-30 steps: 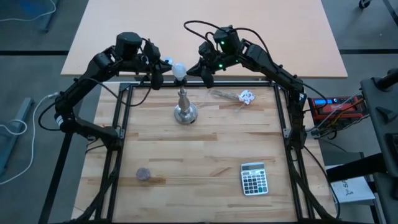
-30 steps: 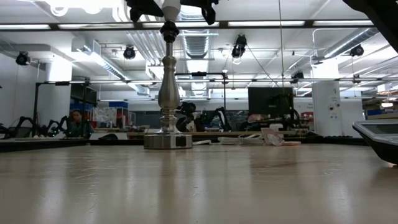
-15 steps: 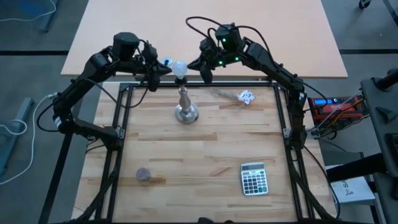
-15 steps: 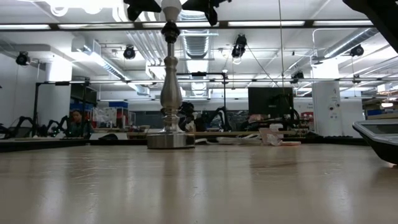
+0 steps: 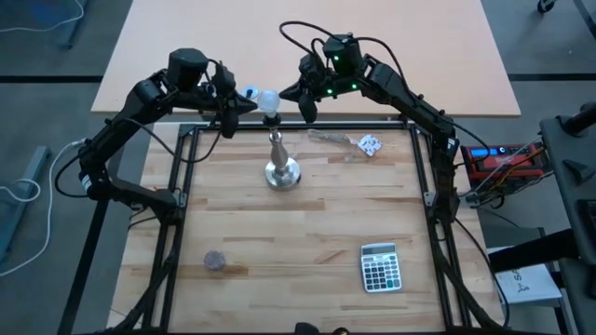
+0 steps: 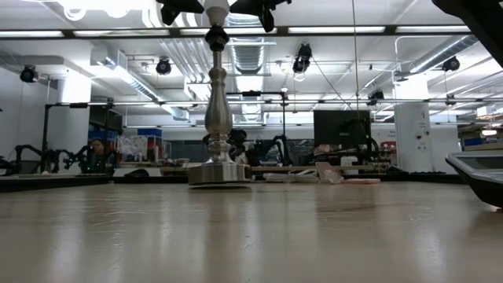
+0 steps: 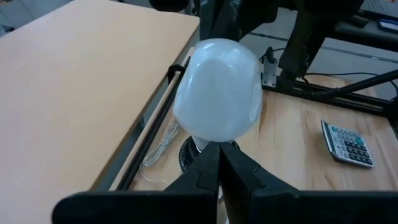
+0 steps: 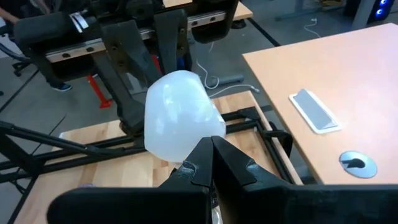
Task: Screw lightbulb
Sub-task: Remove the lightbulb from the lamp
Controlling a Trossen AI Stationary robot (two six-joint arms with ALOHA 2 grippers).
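Note:
The white frosted lightbulb stands upright with its base in the socket on top of the silver stand. The stand's round foot hangs slightly tilted, just clear of the wooden table. My left gripper is shut and meets the bulb from the table's left. My right gripper is shut and meets it from the right. In the left wrist view the bulb fills the middle. In the right wrist view the bulb looms just past the shut tips. My left gripper presses its shut fingertips against the bulb's lower curve, close above the neck. It comes from the table's left, slanting a little down. The bulb stays upright on the stand. My right gripper presses its shut fingertips against the bulb's lower side, opposite the other gripper. It comes from the table's right, nearly level.
A calculator lies near the front right. A crumpled paper scrap and clear wrapping lie right of the stand. A small dark round thing sits at the front left. Black frame rails run along the table's sides.
The stand's foot has lifted off the table and swung a little to the right, while the bulb has stayed between the two shut grippers. My right gripper has tipped slightly at the wrist. Both grippers have moved a little.

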